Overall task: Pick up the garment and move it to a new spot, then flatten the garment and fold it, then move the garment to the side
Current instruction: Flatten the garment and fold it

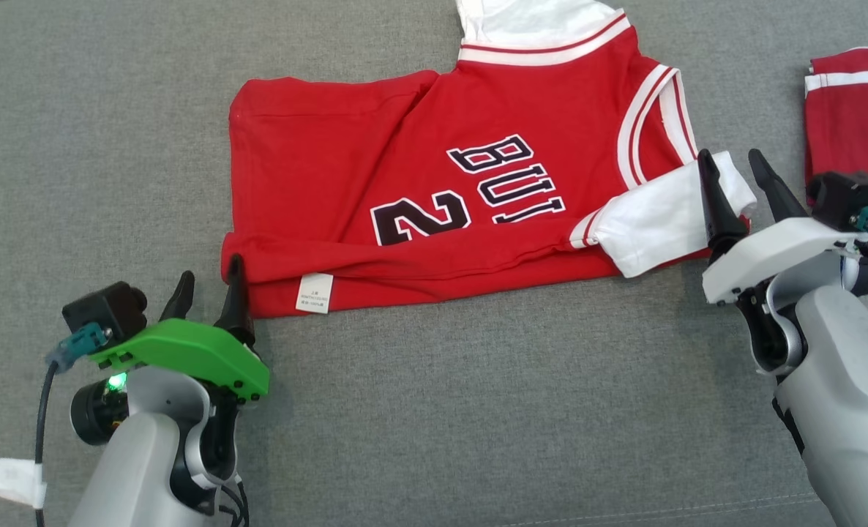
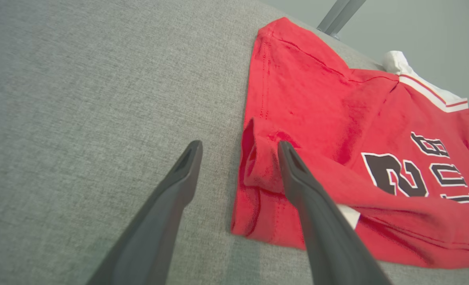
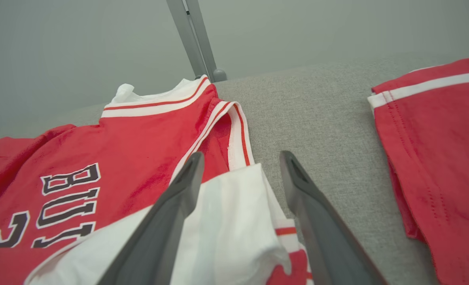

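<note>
Head view puts the left end effector (image 1: 210,267) at the near left corner of the red jersey (image 1: 434,183), fingers spread, holding nothing. Its inner finger overlaps the doubled hem. In the left wrist view that corner sits in the gap between the fingers (image 2: 297,178), one of them resting on the cloth and the other over bare grey fabric surface (image 2: 100,99). The right end effector (image 1: 730,155) is likewise spread wide and empty at the near right corner. In the right wrist view its fingers straddle the edge of the white sleeve (image 3: 226,221), which is turned in over the red body.

The jersey lies flat in the middle of the surface, lettering up, its near edge layered with a care label (image 1: 315,293) showing, so one fold appears done. Both end effectors sit at the two near corners, probably because those are the handles for the fold. A second red garment (image 1: 855,117) lies well apart at the right.
</note>
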Tool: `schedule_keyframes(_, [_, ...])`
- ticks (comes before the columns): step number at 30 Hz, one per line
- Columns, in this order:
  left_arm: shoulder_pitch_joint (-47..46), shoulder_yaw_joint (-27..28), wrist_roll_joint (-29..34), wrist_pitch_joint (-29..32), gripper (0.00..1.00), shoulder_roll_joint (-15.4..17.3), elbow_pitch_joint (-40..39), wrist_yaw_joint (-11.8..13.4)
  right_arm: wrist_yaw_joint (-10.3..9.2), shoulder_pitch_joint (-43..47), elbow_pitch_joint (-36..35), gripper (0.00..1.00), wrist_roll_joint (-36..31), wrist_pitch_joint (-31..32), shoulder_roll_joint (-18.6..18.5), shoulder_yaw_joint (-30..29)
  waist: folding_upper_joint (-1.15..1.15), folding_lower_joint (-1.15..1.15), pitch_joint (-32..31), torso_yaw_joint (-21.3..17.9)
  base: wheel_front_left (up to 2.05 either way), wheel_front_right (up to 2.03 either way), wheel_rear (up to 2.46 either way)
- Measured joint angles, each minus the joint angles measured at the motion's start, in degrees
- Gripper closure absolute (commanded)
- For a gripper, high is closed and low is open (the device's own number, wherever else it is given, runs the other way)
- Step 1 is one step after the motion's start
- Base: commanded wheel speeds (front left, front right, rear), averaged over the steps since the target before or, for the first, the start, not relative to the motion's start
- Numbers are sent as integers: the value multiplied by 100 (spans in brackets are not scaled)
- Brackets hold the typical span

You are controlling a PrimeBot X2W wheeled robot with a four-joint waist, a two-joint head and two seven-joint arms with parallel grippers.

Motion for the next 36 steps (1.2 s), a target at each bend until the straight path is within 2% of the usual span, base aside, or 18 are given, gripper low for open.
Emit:
schedule_keyframes(4, [343,-42,221,-360,0,65,-112,16,0,326,-160,0,-93,-187,-141,53,0,0,-116,5,0,0,0])
schedule_keyframes(8, [762,-193,263,-391,0,70,-255,43,0,778,-434,0,-94,-219,-314,-69,0,0,-229,-14,0,0,0])
schedule_keyframes(14, [784,-383,309,-176,0,67,-297,41,0,1249,-713,0,-105,309,-564,-53,0,0,-129,-19,0,0,0])
schedule_keyframes(29, [299,-469,257,-20,0,51,68,-78,0,1237,-995,0,-75,872,-480,181,0,0,150,-20,0,0,0])
schedule_keyframes(30, [271,-482,255,-1,9,53,85,-94,0,1210,-1002,0,-71,911,-480,204,0,0,158,-20,0,0,0])
schedule_keyframes(31, [244,-489,248,9,55,51,100,-116,-2,1184,-1010,0,-49,968,-482,244,0,0,166,-20,0,0,0])
schedule_keyframes(32, [221,-510,248,20,100,54,116,-143,-2,1155,-1010,40,-29,1029,-485,291,0,0,171,-22,0,0,0])
schedule_keyframes(33, [196,-533,246,51,100,59,137,-185,-2,1116,-1010,91,9,1092,-486,339,0,0,174,-26,0,0,0])
schedule_keyframes(34, [176,-553,229,71,100,58,153,-222,-2,1077,-1003,100,69,1167,-486,382,0,0,172,-29,0,0,0])
schedule_keyframes(36, [169,-598,192,133,100,60,154,-303,-2,1010,-994,100,167,1313,-534,457,0,0,156,-32,0,0,0])
